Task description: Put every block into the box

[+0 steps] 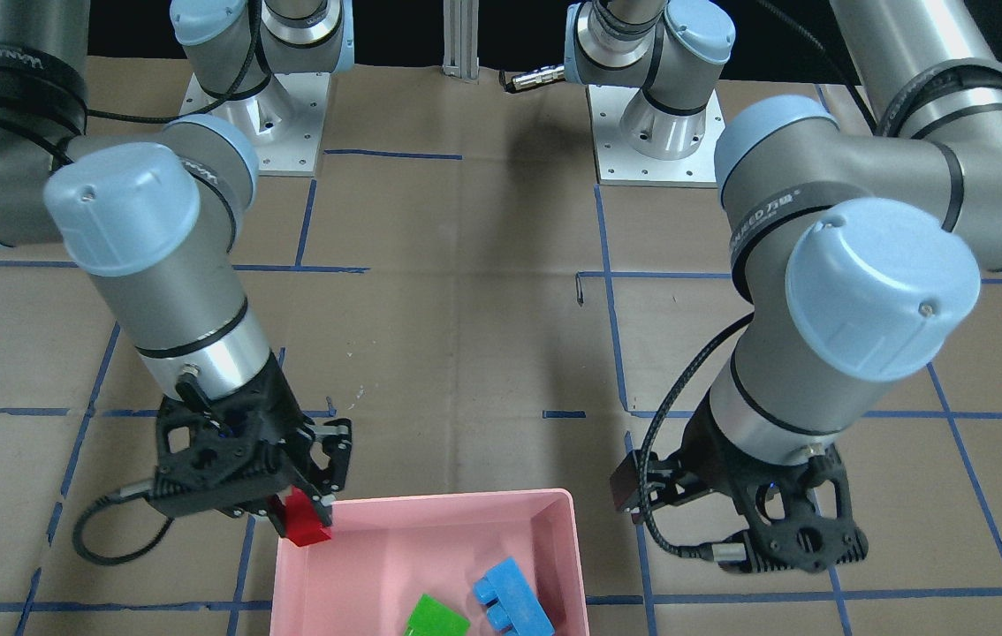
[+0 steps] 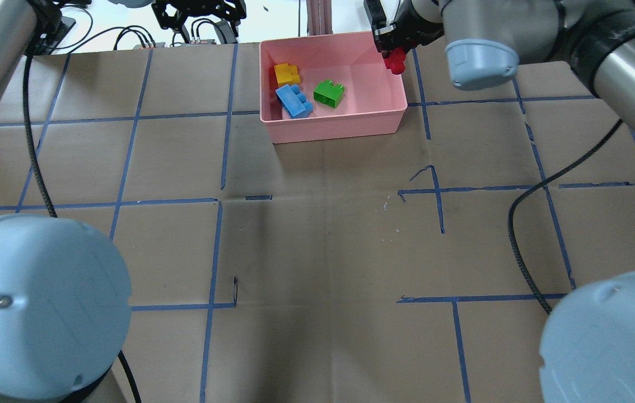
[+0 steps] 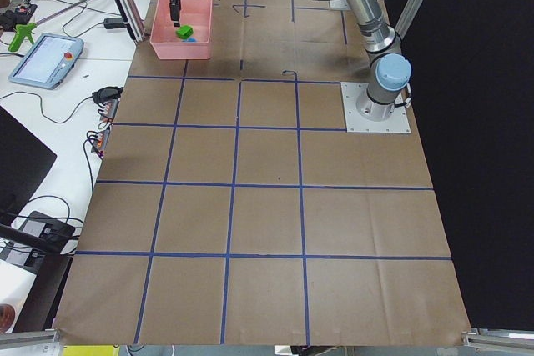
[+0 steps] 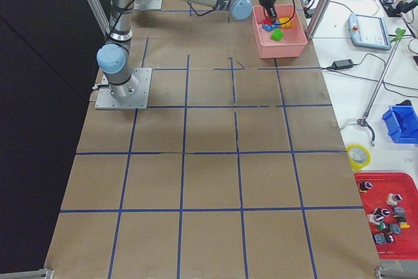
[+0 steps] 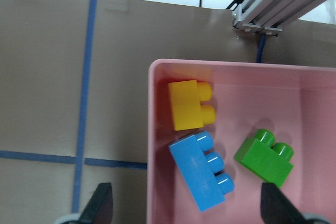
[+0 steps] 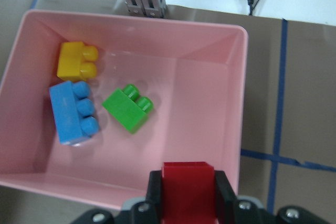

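Note:
The pink box (image 2: 334, 126) stands at the table's far middle. In it lie the yellow block (image 2: 286, 73), the light blue block (image 2: 294, 101) and the green block (image 2: 328, 93). My right gripper (image 2: 393, 53) is shut on the red block (image 2: 395, 60) and holds it just over the box's right wall, near a corner. The right wrist view shows the red block (image 6: 188, 190) between the fingers, above the box's rim (image 6: 239, 103). My left gripper (image 1: 797, 539) is open and empty, beside the box on its left side; its wrist view shows both fingers (image 5: 102, 203) wide apart.
Brown paper with blue tape lines covers the table. An aluminium post (image 2: 317, 17) stands just behind the box. Cables and devices lie on the white bench beyond the far edge. Both arms' elbows (image 1: 881, 291) hang on either side of the table's middle.

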`<act>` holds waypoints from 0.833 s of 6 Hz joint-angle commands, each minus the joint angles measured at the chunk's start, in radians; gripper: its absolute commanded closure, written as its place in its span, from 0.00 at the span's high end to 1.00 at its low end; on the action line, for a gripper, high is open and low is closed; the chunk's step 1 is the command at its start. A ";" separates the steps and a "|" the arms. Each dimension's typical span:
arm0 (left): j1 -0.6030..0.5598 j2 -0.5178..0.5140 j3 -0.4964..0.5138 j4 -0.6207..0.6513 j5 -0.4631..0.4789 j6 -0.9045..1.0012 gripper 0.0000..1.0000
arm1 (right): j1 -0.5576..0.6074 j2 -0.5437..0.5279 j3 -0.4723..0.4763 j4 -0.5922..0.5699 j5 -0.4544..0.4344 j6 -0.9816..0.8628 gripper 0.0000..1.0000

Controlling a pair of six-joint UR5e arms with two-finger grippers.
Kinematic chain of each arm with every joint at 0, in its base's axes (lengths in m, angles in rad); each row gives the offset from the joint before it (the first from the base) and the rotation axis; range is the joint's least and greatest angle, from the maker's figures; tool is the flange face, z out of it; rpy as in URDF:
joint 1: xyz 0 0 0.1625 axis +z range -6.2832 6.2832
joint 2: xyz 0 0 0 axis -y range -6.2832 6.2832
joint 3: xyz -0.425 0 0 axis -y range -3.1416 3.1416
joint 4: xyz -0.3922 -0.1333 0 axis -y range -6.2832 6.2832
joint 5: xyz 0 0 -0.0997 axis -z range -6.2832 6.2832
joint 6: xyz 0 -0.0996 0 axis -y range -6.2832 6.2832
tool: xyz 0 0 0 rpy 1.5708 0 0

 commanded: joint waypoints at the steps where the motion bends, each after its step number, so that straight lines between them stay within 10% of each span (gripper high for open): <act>1: 0.018 0.226 -0.250 0.008 0.001 0.106 0.99 | 0.075 0.190 -0.218 -0.005 -0.008 0.065 0.05; 2: 0.020 0.315 -0.332 -0.004 -0.004 0.120 0.99 | 0.092 0.233 -0.265 -0.003 -0.011 0.078 0.19; 3: 0.017 0.398 -0.415 -0.008 -0.001 0.117 0.99 | 0.092 0.235 -0.264 0.006 -0.016 0.069 0.98; 5: 0.018 0.518 -0.542 -0.003 0.001 0.117 0.99 | 0.092 0.217 -0.245 0.017 -0.016 0.062 0.99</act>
